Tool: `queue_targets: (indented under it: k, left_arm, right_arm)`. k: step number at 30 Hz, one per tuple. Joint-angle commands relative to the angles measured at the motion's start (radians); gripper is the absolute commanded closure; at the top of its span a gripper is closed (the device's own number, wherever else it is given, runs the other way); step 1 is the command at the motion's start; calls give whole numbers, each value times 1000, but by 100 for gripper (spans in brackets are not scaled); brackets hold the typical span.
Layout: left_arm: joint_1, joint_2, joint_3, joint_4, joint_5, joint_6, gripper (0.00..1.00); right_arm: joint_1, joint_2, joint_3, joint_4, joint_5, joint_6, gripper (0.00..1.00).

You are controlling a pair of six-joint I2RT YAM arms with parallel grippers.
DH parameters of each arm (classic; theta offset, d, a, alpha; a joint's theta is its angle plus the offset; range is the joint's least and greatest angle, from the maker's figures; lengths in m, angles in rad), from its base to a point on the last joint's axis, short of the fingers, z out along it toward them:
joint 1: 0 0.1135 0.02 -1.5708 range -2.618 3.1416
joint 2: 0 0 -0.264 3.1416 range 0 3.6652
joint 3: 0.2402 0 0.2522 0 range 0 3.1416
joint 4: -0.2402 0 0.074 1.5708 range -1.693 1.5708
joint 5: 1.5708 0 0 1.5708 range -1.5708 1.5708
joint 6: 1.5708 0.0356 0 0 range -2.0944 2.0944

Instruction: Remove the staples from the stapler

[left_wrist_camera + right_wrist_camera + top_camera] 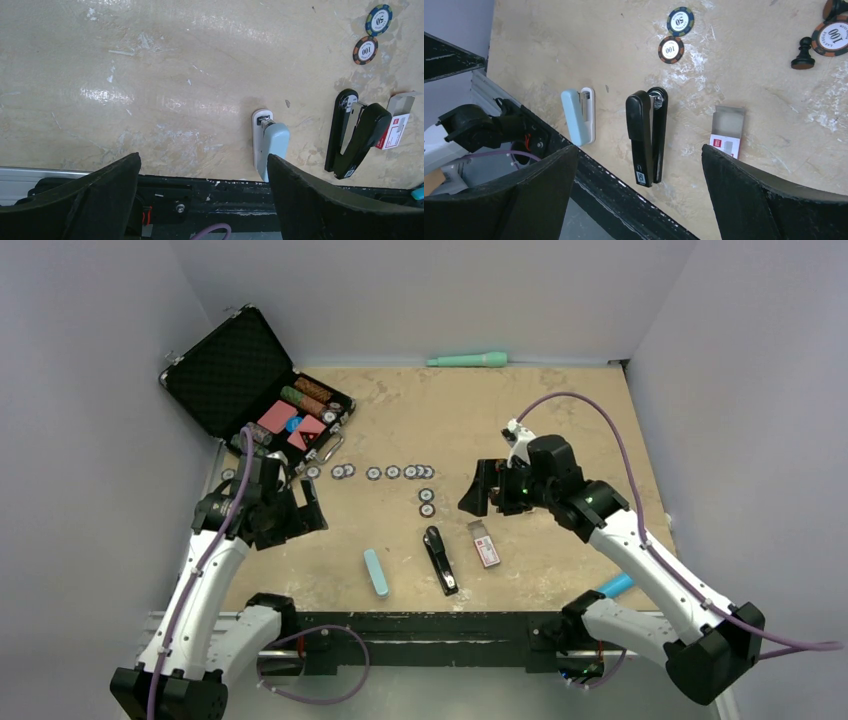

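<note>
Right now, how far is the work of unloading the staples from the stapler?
Done: nothing visible; the stapler stands on its base, no loose staples beside it. In hand: nothing; the left gripper and the right gripper are open, empty, clear of it. Left: grasp the stapler, open it, remove the staples.

- The left white-and-black arm (205, 570) rises from its base and bends at the elbow.
- The left black two-finger pincer (303, 508) points inward, its jaws spread wide with nothing between them.
- The right white-and-black arm (640, 550) reaches up and inward.
- The right black two-finger pincer (485, 490) tilts downward, its jaws wide apart and empty.
</note>
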State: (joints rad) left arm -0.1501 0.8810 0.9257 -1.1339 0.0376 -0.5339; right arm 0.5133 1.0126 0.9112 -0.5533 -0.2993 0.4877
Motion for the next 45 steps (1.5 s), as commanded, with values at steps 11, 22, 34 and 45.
queue_targets:
  k: [11, 22, 34, 45]
  left_arm:
    - [-7, 13, -2, 40, -34, -7, 0]
    - [-24, 50, -2, 33, -63, -15, 1]
    - [-74, 46, 2, 23, -90, -29, 2]
    - [-77, 41, 2, 23, -99, -32, 5]
  right_arm:
    - [253, 48, 104, -35, 209, 136, 2]
    - [515, 183, 130, -100, 380, 197, 2]
    - [596, 306, 90, -132, 500, 267, 2]
    - [596, 431, 22, -36, 503, 244, 10]
